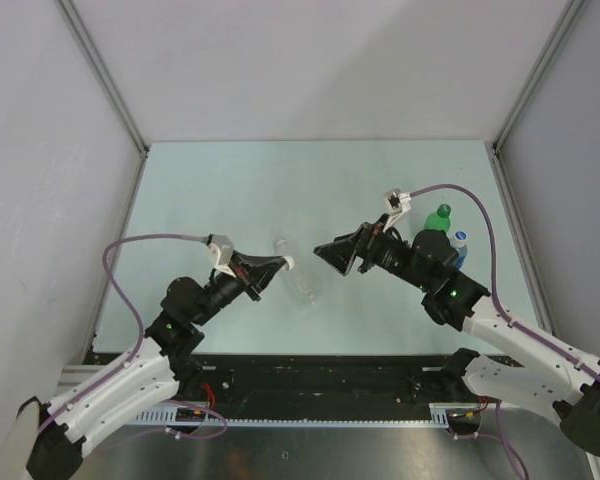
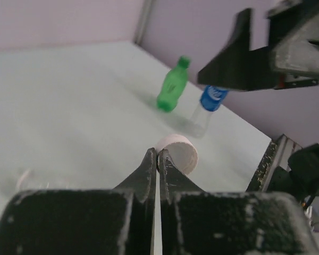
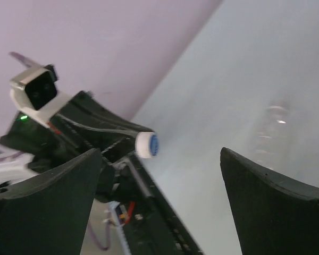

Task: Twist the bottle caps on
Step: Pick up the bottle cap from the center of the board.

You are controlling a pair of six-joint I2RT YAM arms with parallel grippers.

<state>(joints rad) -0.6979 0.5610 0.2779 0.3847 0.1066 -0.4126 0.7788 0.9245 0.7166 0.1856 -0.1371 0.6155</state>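
Left wrist view: left end effector [image 2: 157, 155] pinches white cap [image 2: 178, 153] by its rim.

A pale mint-green desk [image 1: 230, 190] fills the enclosure, closed in by plain pale grey walls [image 1: 320, 60] at the back and both sides. Slim metal posts [image 1: 105, 80] run along the corners. Lighting is soft and even, perhaps from overhead; a dark rail [image 1: 310, 372] edges the near side.

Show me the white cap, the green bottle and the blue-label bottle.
white cap [image 2: 179, 154]: left wrist view, its side.
green bottle [image 2: 171, 90]: left wrist view, its body.
blue-label bottle [image 2: 213, 98]: left wrist view, its label.
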